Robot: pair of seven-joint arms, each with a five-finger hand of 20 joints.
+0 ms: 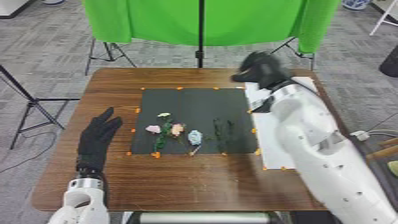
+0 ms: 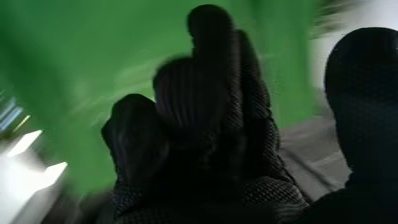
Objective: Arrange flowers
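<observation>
My right hand (image 1: 259,70) is up over the table's far right part, fingers partly curled, thumb apart, nothing in them. My left hand (image 1: 99,135) lies by the left side of the dark mat (image 1: 182,100), its fingers extended and idle. The flowers rest on the mat: cream (image 1: 163,115) farthest off, pink (image 1: 154,129) and peach (image 1: 177,129) close together, blue (image 1: 195,137) beside them, and green stems (image 1: 219,131) to the right.

I judge the step to be choosing and placing a flower. I should come down from above, bring my thumb and fingers round one stem below its bloom, and close lightly, since petals probably crush easily. The stems on the left lie close (pink and peach look ready to snag each other), so I'd lift straight up before carrying anything sideways, then lower it gently and let go only once it lies steady.

As for containers, a blue-and-white pot (image 1: 356,4) stands on the floor beyond the table; I can't tell what it holds.
</observation>
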